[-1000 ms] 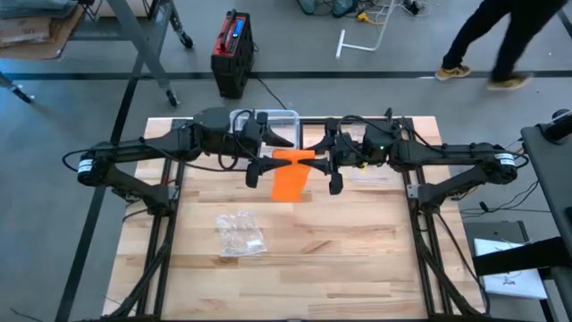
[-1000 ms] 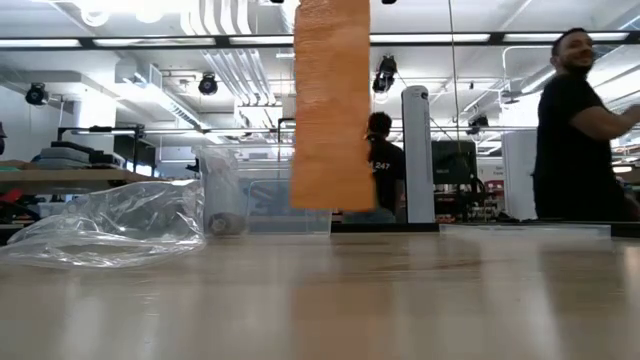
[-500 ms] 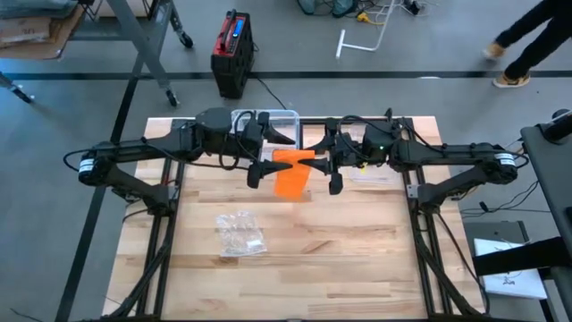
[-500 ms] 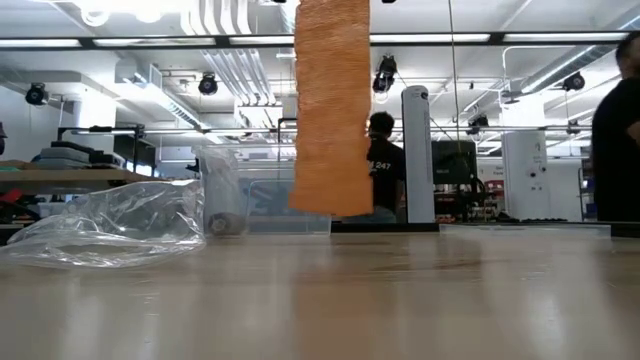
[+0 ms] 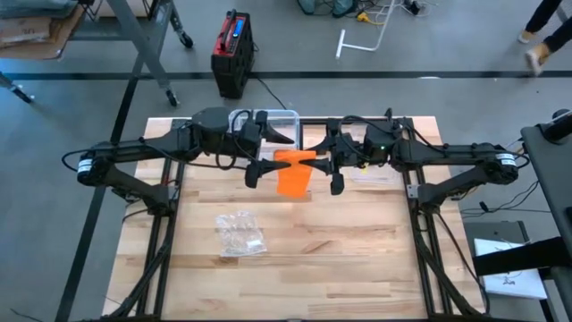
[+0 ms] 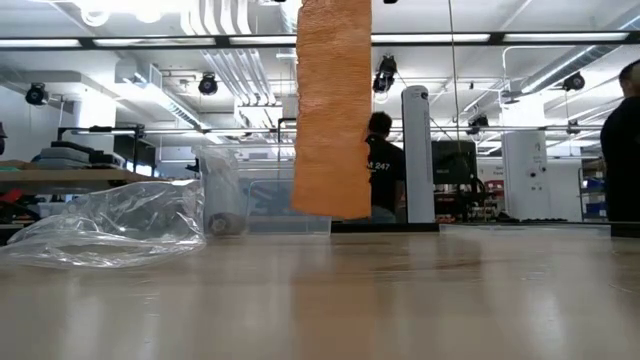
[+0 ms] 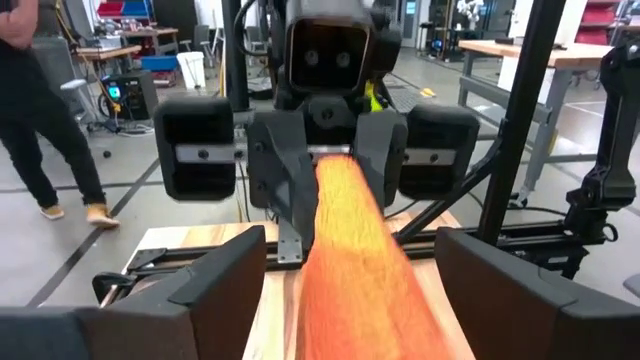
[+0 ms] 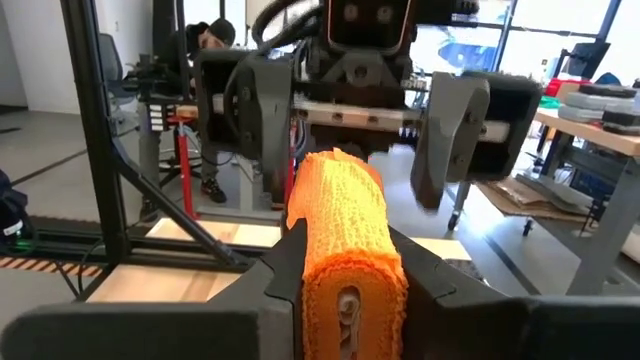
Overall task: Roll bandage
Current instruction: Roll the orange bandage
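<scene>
Overhead down, table-level across, opposed wrist close-ups, all sharing orange bandage [image 5: 292, 176]

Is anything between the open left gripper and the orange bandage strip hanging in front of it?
Nothing visible. The left gripper stands open with the orange bandage strip between its fingers, untouched. The right gripper holds the rolled end.
</scene>
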Available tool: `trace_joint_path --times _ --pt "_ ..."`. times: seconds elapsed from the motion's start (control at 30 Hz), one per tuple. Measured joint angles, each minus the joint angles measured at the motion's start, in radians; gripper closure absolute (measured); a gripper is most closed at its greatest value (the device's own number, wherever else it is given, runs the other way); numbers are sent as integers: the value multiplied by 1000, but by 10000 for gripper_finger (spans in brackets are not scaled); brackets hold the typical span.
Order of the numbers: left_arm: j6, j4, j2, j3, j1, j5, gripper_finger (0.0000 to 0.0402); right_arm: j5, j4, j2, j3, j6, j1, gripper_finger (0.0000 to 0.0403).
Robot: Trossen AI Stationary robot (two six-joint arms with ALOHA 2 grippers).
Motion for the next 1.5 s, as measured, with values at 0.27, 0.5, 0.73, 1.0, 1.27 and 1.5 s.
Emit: trace_joint_path --times 0.27,0.5,0.73,1.0,1.27,1.5 --pt "-18 81 6 -42 -1 0 99 0 -5 -4 -1 -10 0 327" --pt "-15 138 7 -81 0 -1 113 0 1 -8 -1 -4 0 327" --pt "21 123 7 -83 0 -44 149 0 17 -14 -1 -2 0 325" --pt "-4 125 7 -82 -1 -61 246 0 19 -14 0 41 -2 318" --pt "79 124 -9 -82 -1 -62 366 -28 35 -18 1 302 0 224" --pt "229 125 -27 -80 -6 -41 328 -22 272 -26 -99 543 0 146"
